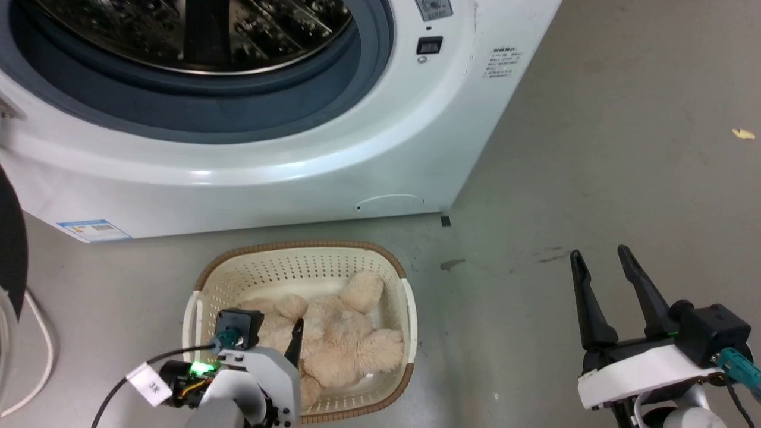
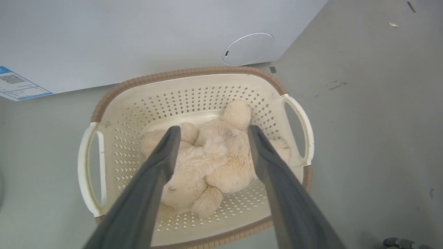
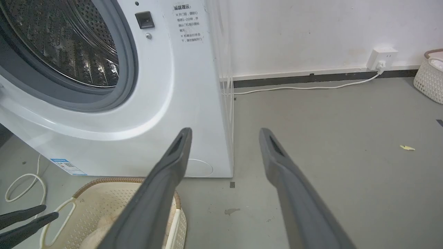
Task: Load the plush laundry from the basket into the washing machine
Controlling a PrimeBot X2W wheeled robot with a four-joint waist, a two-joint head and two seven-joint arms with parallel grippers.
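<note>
- Washing machine fills the upper left of the head view. Its mouth is unobstructed, with the grey rubber ring and the steel drum exposed. No laundry is visible in the part of the drum that shows.
- Basket stands on the grey floor in the lower centre of the frame, just in front of the machine's base. Judgement: it is parked there so the lift from basket to drum is short.
- Basket contents: one cream plush toy, lying crumpled on the bottom toward the right side, limbs bunched. The perforated walls on the far and left sides are bare. Nothing else is inside.
- Left gripper is over the basket and pointing down into it. In the left wrist view its fingers are spread wide, one on each side of the toy's body. I cannot tell whether the tips touch the fur; nothing is gripped.
- Judgement: this is the pre-grasp stage. The wide spread suits the bulky soft body, and closing on the torso rather than a limb should carry more securely.
- Right gripper is at the lower right of the head view, well apart from the basket and above bare floor. Its fingers are parted and empty. Judgement: it is held aside to leave the left arm room.
- Task state: the toy is in the basket and loading has not begun.
</note>
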